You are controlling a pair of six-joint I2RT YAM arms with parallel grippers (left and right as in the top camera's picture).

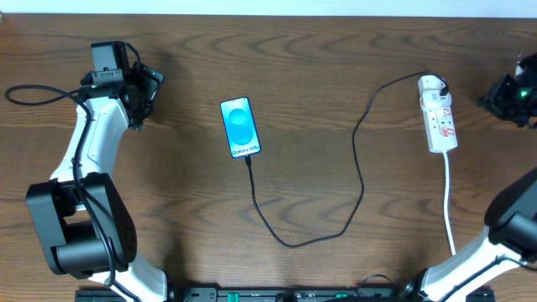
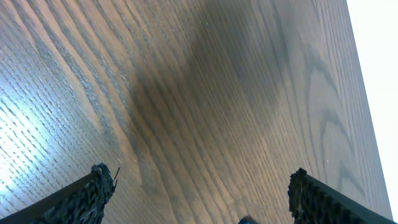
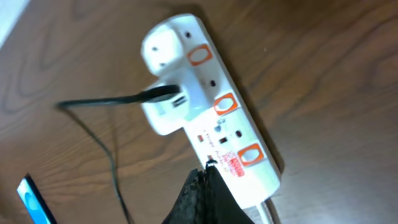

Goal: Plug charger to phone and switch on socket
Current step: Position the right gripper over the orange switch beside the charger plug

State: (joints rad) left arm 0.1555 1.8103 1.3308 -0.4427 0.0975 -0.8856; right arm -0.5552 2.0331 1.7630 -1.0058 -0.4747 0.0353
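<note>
The phone [image 1: 240,127] lies face up mid-table with a bright blue screen; its corner shows in the right wrist view [image 3: 30,198]. The black charger cable [image 1: 359,176] runs from the phone's near end in a loop to the white plug on the socket [image 1: 439,115], a white power strip with red-marked switches. In the right wrist view the socket [image 3: 249,155] fills the frame with the cable [image 3: 106,101] plugged in. My right gripper [image 3: 205,171] is shut and empty, its tips in the air near the socket. My left gripper [image 2: 199,193] is open and empty over bare wood at the far left.
The socket's thick white cord [image 1: 449,201] runs toward the near table edge. The left arm [image 1: 92,159] stretches along the left side. The right arm [image 1: 512,92] sits at the far right edge. The table's far edge is near the left gripper.
</note>
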